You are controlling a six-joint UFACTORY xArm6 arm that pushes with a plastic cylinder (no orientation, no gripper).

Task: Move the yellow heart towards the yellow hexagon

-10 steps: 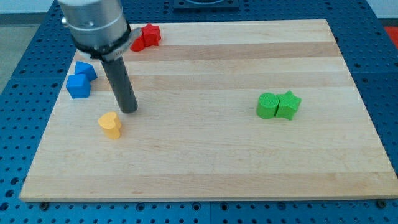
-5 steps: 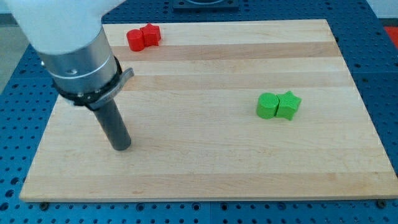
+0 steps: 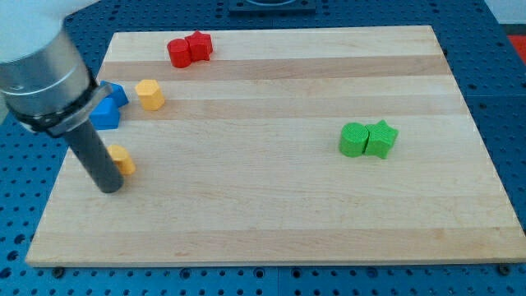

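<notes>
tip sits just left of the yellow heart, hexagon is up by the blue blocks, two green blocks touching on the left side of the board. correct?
One error: the two green blocks touch on the view's right, not left, as the camera view shows. My tip is just left of the yellow heart; the yellow hexagon sits by the blue blocks.

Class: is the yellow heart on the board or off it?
On the board. The yellow heart lies on the wooden board near its left edge, partly hidden behind my tip.

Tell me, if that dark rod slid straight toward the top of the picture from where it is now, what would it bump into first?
Probably a blue block: my tip sits at the view's lower left, and the blue pair lies almost directly above it. The yellow heart, just right of the rod, might get clipped first; depth is unclear.
</notes>
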